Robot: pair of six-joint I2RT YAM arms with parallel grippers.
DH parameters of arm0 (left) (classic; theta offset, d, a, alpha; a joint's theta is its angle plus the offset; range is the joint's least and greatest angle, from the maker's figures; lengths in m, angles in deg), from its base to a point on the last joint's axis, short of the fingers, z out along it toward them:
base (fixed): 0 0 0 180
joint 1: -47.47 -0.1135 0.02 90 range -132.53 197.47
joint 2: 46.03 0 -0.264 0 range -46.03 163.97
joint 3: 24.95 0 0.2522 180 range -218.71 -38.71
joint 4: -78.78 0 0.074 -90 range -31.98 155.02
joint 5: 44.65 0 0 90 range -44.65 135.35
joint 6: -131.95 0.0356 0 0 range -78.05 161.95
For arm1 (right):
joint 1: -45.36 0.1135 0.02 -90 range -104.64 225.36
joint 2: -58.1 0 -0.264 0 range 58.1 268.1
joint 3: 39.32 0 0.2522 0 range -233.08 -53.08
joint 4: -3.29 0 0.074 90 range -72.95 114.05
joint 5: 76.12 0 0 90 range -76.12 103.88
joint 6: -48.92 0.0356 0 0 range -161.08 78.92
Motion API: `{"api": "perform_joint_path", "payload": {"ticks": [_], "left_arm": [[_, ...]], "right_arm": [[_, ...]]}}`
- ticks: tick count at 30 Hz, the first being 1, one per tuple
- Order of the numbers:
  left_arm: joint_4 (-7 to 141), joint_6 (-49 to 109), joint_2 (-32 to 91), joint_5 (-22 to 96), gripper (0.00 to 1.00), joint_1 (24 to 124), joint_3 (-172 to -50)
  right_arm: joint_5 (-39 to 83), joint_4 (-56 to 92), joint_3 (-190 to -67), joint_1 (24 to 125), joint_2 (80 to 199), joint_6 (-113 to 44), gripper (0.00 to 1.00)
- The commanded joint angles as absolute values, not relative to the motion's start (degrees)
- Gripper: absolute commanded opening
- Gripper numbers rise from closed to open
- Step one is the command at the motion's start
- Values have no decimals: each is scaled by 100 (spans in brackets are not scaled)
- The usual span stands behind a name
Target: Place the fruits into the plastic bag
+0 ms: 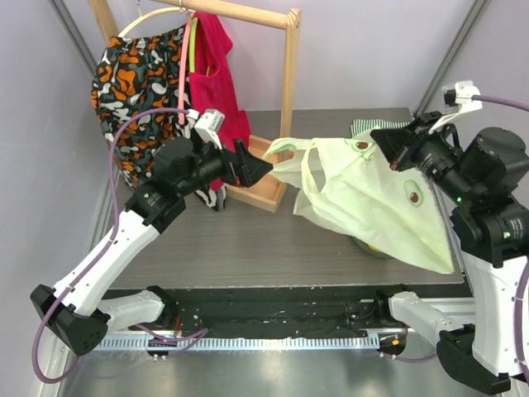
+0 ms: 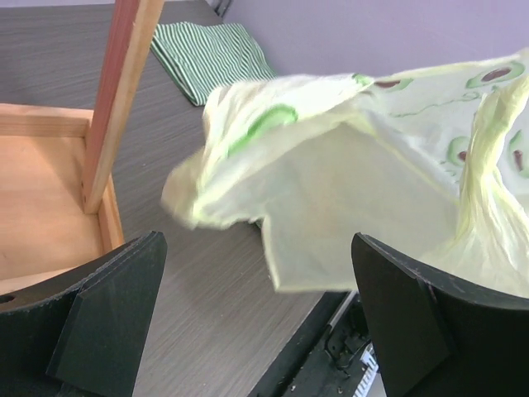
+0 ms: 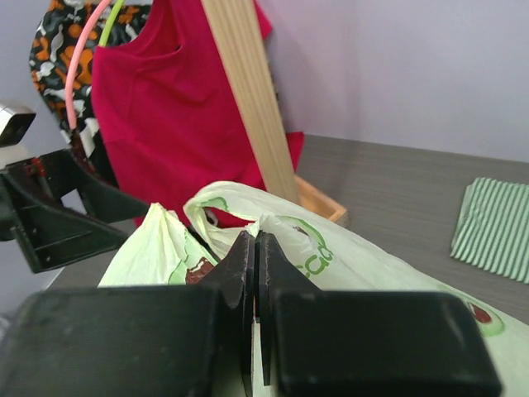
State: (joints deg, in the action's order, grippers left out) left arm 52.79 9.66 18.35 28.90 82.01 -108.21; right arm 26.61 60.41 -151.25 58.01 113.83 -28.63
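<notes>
The pale-green plastic bag (image 1: 364, 198) with avocado prints hangs lifted over the right half of the table. My right gripper (image 1: 388, 147) is shut on its upper edge; in the right wrist view the jaws (image 3: 256, 241) pinch the thin plastic (image 3: 331, 248). My left gripper (image 1: 263, 169) is open, pointing at the bag's loop handle (image 1: 285, 147) from the left. In the left wrist view its fingers (image 2: 256, 248) stand wide apart with nothing between them, and the bag's open mouth (image 2: 355, 182) is just ahead. The fruits are hidden; only a small yellow bit (image 1: 374, 246) shows under the bag's lower edge.
A wooden clothes rack with a tray base (image 1: 266, 188) stands behind the left gripper, its post (image 2: 124, 83) close to the left finger. A red garment (image 1: 216, 66) and a patterned one (image 1: 136, 74) hang on it. A green-and-white striped cloth (image 2: 211, 54) lies at the back right.
</notes>
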Motion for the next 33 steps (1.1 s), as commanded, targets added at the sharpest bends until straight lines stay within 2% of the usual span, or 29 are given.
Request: {"api": "perform_joint_path", "payload": {"ticks": [1,11,16,17,19,20,22,33], "left_arm": [[5579,1346,1813,3268,100,8227,-10841],[5088,1857,1892,3506,99,8227,-10850],[4859,1752,1629,3463,80,8227,-10657],[4850,1708,1567,3419,62,8227,-10543],[4806,1594,1435,3323,36,8227,-10463],[4762,1533,1382,3296,13,8227,-10428],[4666,1418,1268,3226,0,8227,-10428],[3786,31,1057,1751,0,8227,-11412]], "right_arm": [[3505,5696,-15020,5811,11479,-2447,1],[3823,5362,-14924,5811,11664,-2192,1],[3691,5037,-14634,5820,11681,-2042,1],[3665,4984,-14581,5811,11690,-2025,1],[3655,4888,-14449,5811,11743,-2007,1],[3690,4861,-14414,5820,11804,-2007,1],[3752,4738,-14291,5820,11875,-1998,1],[3524,4808,-14027,6039,12489,-1955,1]]}}
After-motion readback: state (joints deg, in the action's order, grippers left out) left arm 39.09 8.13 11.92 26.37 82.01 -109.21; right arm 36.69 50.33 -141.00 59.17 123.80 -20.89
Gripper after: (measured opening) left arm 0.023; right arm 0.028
